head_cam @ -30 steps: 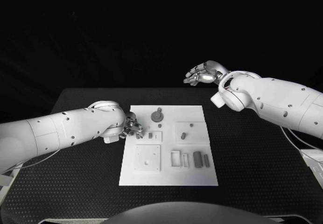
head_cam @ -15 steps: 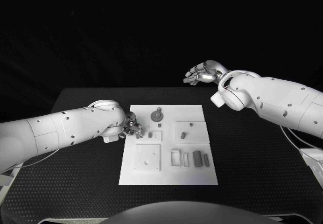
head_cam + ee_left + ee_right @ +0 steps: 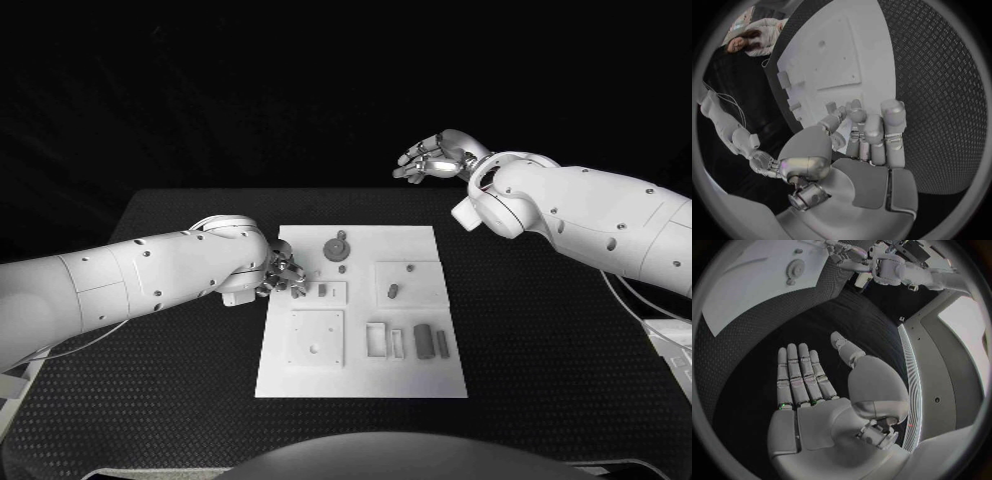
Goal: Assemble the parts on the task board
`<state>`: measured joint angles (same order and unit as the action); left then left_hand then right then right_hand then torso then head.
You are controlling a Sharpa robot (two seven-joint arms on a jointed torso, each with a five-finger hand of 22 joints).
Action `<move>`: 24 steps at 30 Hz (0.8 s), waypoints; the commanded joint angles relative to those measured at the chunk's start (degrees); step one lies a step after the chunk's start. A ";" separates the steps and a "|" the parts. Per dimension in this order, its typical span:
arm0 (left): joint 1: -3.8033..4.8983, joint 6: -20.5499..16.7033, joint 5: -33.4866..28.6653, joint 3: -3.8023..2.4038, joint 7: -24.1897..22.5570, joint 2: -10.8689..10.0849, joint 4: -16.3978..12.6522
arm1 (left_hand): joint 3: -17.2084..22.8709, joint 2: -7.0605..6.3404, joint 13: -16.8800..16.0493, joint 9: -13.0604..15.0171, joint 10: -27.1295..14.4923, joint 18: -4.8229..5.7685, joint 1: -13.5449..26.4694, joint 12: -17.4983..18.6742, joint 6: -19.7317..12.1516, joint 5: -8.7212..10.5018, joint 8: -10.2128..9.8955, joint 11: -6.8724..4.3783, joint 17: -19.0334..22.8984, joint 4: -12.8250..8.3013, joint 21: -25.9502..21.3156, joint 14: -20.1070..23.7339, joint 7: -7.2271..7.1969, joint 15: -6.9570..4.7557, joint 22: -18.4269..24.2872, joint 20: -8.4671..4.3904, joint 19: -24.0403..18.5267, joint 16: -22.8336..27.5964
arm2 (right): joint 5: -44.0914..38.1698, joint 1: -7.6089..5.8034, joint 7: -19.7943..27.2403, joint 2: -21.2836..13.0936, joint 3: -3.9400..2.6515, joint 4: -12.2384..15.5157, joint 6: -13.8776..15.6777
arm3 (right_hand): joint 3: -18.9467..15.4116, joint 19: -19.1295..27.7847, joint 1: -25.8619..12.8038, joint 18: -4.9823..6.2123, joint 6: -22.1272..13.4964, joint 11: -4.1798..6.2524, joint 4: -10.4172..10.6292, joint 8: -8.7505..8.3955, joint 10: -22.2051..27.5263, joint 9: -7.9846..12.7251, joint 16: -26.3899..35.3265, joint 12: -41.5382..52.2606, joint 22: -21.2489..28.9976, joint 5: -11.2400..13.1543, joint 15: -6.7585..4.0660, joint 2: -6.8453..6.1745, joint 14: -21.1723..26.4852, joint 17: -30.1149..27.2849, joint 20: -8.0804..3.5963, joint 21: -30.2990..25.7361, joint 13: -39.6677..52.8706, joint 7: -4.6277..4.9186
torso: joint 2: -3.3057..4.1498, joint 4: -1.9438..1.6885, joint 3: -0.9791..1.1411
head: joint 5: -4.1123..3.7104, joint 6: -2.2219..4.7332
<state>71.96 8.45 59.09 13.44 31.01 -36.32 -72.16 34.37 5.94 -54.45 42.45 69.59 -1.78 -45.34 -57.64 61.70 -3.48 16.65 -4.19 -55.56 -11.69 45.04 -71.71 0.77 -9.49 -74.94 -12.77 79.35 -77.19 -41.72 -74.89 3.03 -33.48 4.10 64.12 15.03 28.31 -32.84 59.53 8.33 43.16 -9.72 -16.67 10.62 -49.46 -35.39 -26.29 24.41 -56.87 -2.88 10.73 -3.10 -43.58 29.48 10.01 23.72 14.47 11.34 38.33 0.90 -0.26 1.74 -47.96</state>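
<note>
The white task board (image 3: 361, 375) lies in the middle of the black table. My left hand (image 3: 283, 274) rests at the board's left edge with its fingers curled in, pinching a small grey part (image 3: 299, 291) at the fingertips (image 3: 856, 116). That part (image 3: 831, 107) sits just over the board (image 3: 842, 55). On the board lie a round gear-like part (image 3: 338, 247), a short peg (image 3: 392, 291) and a dark block (image 3: 424, 340). My right hand (image 3: 431, 158) hangs above the table near its far edge. Its fingers (image 3: 799, 377) are nearly straight and close together, and it holds nothing.
A raised square plate (image 3: 317, 335) and narrow rectangular frames (image 3: 376, 340) occupy the board's near half. My right forearm (image 3: 591, 220) crosses above the table's right side. Bare black table (image 3: 562, 350) lies right of the board.
</note>
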 commanded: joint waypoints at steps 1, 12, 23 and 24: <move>-0.26 0.19 0.16 0.21 0.84 0.22 0.30 | -0.23 -1.11 -0.08 -0.14 0.27 -4.21 0.63 0.27 2.23 0.26 0.03 0.25 0.09 0.99 -0.10 0.37 1.67 -0.27 -0.78 -0.37 -0.22 -0.13 | -0.23 -0.02 0.24 0.02 -0.04 -0.01 -0.28 | -0.45 0.29 0.49 0.66 -0.42 -0.03 -0.02 0.38 -0.56 0.05 0.36 0.25 -0.08 0.15 -0.01 0.08 0.50 -0.10 0.27 -0.26 -0.07 1.58 | 0.00 0.00 -0.02 | 0.05 -0.07; -0.26 -0.19 1.28 0.21 1.20 0.81 0.52 | -1.02 -3.62 -0.41 -0.32 0.40 -4.33 1.71 -0.09 1.96 0.13 0.22 0.20 -0.02 1.88 0.22 0.26 1.62 -0.35 -0.98 -0.74 -0.01 -0.63 | -0.23 -0.02 0.27 0.04 -0.04 0.02 -0.32 | -0.44 0.28 0.51 0.68 -0.42 -0.03 -0.03 0.39 -0.56 0.07 0.36 0.27 -0.09 0.15 0.00 0.12 0.50 -0.10 0.27 -0.27 -0.11 1.58 | 0.01 -0.04 -0.07 | 0.10 -0.33; -0.26 -0.13 1.28 0.21 1.17 0.78 0.60 | -3.53 -4.54 -0.62 -0.33 0.35 -4.27 3.07 -0.24 1.78 -2.30 0.57 0.21 -0.02 1.22 0.42 0.33 1.62 -0.33 -1.02 -0.89 -0.04 -0.89 | -0.23 -0.02 0.26 0.05 -0.04 0.01 -0.35 | -0.46 0.29 0.51 0.69 -0.42 -0.03 -0.03 0.40 -0.56 0.08 0.37 0.28 -0.09 0.15 0.00 0.10 0.51 -0.10 0.28 -0.28 -0.16 1.58 | 0.00 -0.02 -0.04 | 0.10 -0.32; -0.26 -0.21 1.28 0.21 1.16 0.76 0.58 | -4.00 -4.56 -0.63 -0.34 0.33 -4.28 3.20 -0.24 1.76 -2.45 0.61 0.19 0.00 0.91 0.43 0.37 1.61 -0.35 -1.02 -0.92 -0.09 -0.90 | -0.23 -0.02 0.26 0.05 -0.04 0.01 -0.36 | -0.46 0.29 0.52 0.69 -0.42 -0.03 -0.03 0.40 -0.56 0.08 0.37 0.29 -0.09 0.15 0.00 0.10 0.51 -0.10 0.28 -0.29 -0.17 1.58 | 0.00 -0.03 -0.04 | 0.11 -0.32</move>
<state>71.76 8.28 59.81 13.62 32.01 -35.61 -71.58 30.68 1.42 -55.03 42.06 69.81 -2.19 -42.57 -57.63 63.68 -5.70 16.98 -4.02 -55.56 -10.66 45.26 -71.44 2.14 -9.62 -74.92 -13.22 79.34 -77.91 -41.72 -74.89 3.05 -33.46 4.10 64.13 15.03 28.31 -32.84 59.53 8.33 43.16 -9.72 -16.67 10.82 -49.46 -35.40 -26.29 24.41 -56.92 -2.88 10.72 -3.09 -43.58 29.43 10.01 23.72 14.36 11.34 38.33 0.88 -0.31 1.86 -48.27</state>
